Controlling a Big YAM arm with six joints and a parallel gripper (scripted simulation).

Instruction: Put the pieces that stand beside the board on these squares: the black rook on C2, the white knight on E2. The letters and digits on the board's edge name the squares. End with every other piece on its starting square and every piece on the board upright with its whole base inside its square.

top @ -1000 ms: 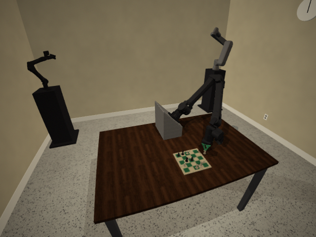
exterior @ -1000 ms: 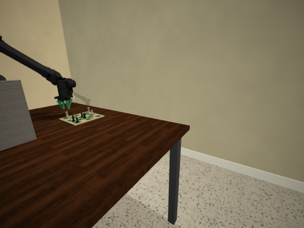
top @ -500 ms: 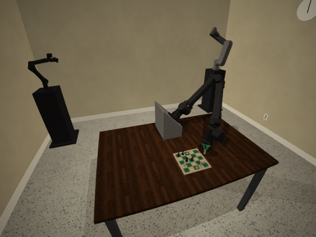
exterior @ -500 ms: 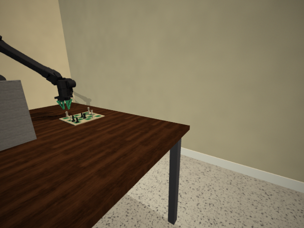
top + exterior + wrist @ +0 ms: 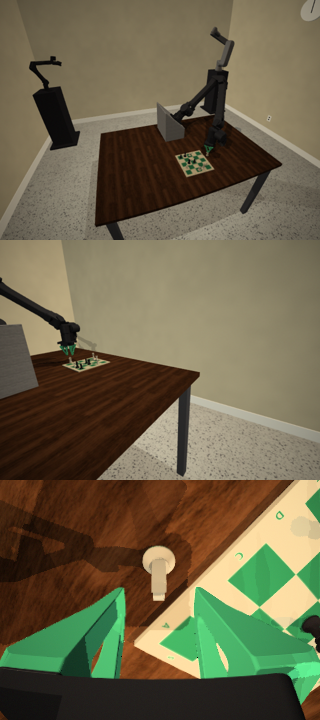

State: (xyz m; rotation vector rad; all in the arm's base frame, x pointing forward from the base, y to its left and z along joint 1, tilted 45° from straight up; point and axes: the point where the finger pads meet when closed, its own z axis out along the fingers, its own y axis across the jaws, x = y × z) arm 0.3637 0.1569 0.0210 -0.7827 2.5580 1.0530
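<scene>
Tool (image 5: 158,634) part-open, gripping nothing, hovering above white knight (image 5: 159,570) upright on worktop (image 5: 80,494) just beside board (image 5: 267,574).

White knight (image 5: 159,571) (pale, small) upright on the table, just beside the board's (image 5: 230,576) corner.

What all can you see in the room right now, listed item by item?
Dark wooden table: one, brown, mid-room.
Green-and-cream chessboard: one, on the table's right part.
Black chess pieces: several, on the board.
White chess pieces: several, on the board.
Small white chess piece: one, upright on the table beside the board.
Grey slanted block: one, behind the board.
Black pedestals: two, on the floor.
Wall clock: one, pale, upper right.
Green-fingered gripper: one, open, above the lone white piece.
</scene>
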